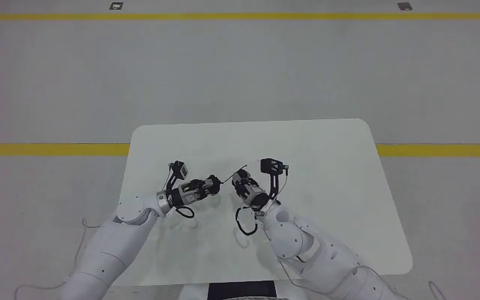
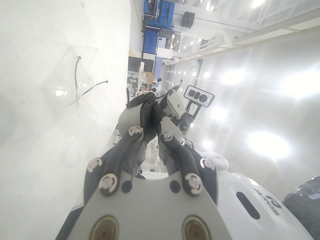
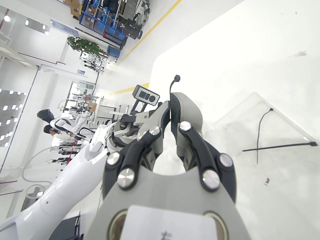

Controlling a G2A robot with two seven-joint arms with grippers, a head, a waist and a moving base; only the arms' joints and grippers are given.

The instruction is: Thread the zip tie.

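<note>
Two robot arms are meeting over the near middle of a white table (image 1: pixel 322 150), their tips close together but not touching.

The right gripper (image 3: pixel 171 106) is clenching a black zip tie (image 3: pixel 171 86) between its ribbed pads. The tie is sticking out past the fingertips in a gentle curve, and its small square head is standing free at the end, above the table.

The left gripper (image 2: pixel 150 101) is facing the right one, with its fingers pressed together. A thin black strand is poking out from its tips toward the other arm. This seems to be the tail end of the same zip tie, though the strand is too fine to follow all the way. From above, the left gripper (image 1: pixel 212 184) and the right gripper (image 1: pixel 240 180) are sitting just beside each other, with a thin dark line showing between them.

A clear shallow tray (image 3: pixel 237 123) is lying on the table beyond the grippers. Two spare ties (image 3: pixel 280 146) are resting inside it, one straight and one bowed, crossing each other near their tails. The tray (image 2: pixel 82 56) and its spare ties (image 2: pixel 75 71) are also showing from the left wrist, well apart from both grippers.
</note>
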